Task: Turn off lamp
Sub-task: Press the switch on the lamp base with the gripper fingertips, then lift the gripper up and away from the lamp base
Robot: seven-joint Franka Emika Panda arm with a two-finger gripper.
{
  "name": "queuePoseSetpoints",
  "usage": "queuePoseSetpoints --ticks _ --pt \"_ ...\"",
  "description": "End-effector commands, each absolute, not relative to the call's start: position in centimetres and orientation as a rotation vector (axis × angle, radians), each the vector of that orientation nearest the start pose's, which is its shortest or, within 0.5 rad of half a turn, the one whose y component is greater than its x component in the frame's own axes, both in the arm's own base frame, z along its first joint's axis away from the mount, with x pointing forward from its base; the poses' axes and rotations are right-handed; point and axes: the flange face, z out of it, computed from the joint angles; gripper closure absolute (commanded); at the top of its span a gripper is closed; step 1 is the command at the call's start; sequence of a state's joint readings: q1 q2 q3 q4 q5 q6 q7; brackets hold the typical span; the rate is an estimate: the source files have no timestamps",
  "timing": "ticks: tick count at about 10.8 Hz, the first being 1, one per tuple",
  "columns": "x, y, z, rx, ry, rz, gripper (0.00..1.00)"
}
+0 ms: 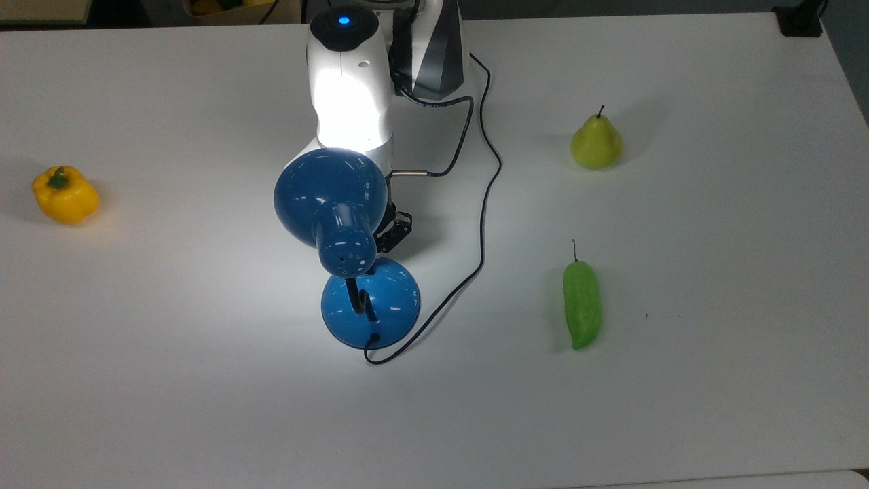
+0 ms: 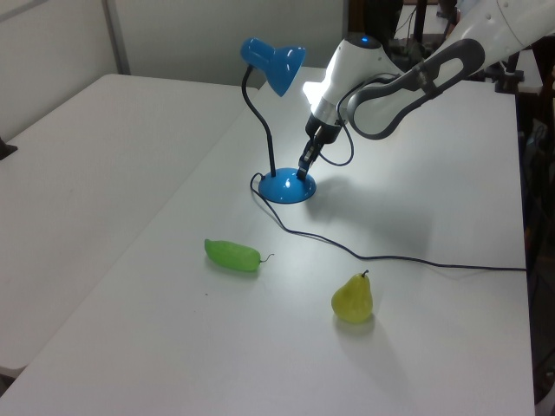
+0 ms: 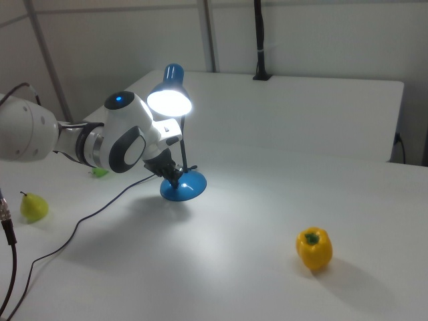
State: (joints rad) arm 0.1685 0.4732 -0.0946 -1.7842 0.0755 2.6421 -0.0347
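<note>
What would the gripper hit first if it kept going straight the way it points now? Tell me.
Most likely the lamp, at its round blue base. In the left view the gripper points steeply down at the base's top; whether it already touches is unclear.

Readable text: none found.
Labels, brands: none legible on the lamp, the robot arm or the table.
Numbers, signs: none legible.
</note>
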Motion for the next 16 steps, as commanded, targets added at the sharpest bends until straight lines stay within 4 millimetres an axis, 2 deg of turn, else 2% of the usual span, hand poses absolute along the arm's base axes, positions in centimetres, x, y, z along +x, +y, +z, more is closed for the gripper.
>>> queuePoseSetpoints --ticks 1,7,9,11,12,14,16 --pt "67.4 4.7 33.6 -3.078 -0.135 -0.556 1.00" --pt "67.3 5.1 31.7 -3.087 -0.149 -0.517 1.00" --pt "66.7 5.2 30.6 -3.098 -0.162 -0.480 1.00" --pt "66.1 5.2 30.5 -3.103 -0.167 -0.434 1.00" --pt "65.8 4.9 30.8 -3.111 -0.201 -0.366 1.00" --pt "65.3 4.6 32.8 -3.110 -0.257 -0.305 1.00" --pt "64.7 3.4 34.4 -3.109 -0.276 -0.238 1.00"
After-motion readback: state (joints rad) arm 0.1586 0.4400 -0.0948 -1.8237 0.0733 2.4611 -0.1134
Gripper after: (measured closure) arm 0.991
